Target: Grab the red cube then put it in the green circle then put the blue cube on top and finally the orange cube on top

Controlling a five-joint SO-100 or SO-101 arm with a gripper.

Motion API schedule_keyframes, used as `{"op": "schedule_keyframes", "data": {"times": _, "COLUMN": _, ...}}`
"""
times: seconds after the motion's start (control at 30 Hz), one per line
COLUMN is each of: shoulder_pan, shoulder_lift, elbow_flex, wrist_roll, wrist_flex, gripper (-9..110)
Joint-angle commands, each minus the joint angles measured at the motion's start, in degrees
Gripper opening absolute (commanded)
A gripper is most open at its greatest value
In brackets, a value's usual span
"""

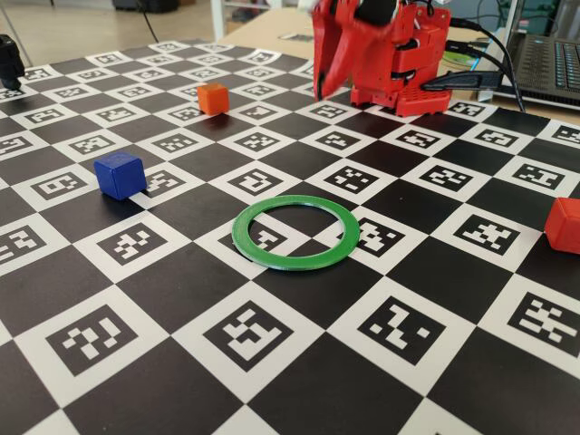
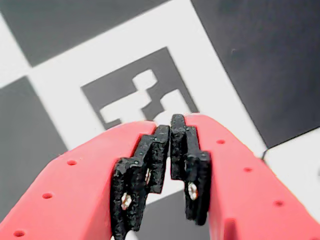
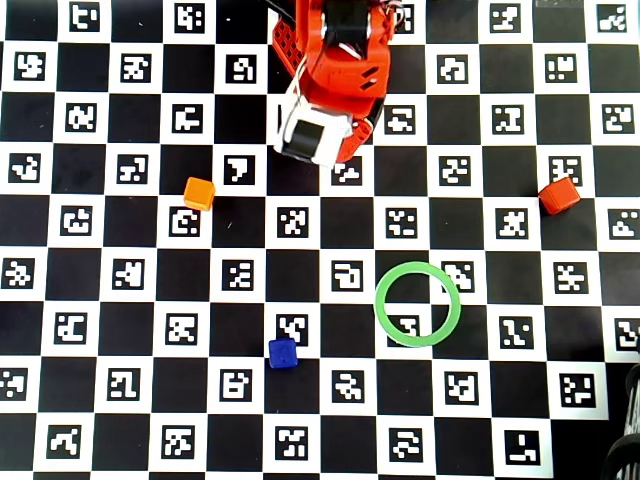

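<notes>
In the fixed view, the red cube (image 1: 564,225) is sitting at the right edge, well apart from the ring (image 1: 295,232). It is looking light, rigid and matte; gripping two opposite flat faces should work. In the wrist view, the gripper (image 2: 170,131) is hanging closed and empty. In the overhead view, the blue cube (image 3: 283,353) and orange cube (image 3: 199,193) are lying left of the ring.

Around the green circle (image 3: 417,304) open board is found on every side. The blue cube (image 3: 283,353), orange cube (image 3: 199,193) and red cube (image 3: 558,195) are set well apart from it, and nothing is seen inside it.
</notes>
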Motion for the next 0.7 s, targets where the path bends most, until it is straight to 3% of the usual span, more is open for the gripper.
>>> {"op": "schedule_keyframes", "data": {"times": 0.0, "shoulder_pan": -0.62, "shoulder_lift": -8.26, "elbow_flex": -18.46, "wrist_roll": 7.47, "wrist_flex": 4.48, "gripper": -6}}
{"op": "schedule_keyframes", "data": {"times": 0.43, "shoulder_pan": -16.26, "shoulder_lift": -20.74, "elbow_flex": -37.27, "wrist_roll": 31.99, "wrist_flex": 15.03, "gripper": -5}}
{"op": "schedule_keyframes", "data": {"times": 0.67, "shoulder_pan": -28.21, "shoulder_lift": -30.41, "elbow_flex": -46.49, "wrist_roll": 45.35, "wrist_flex": 16.96, "gripper": 8}}
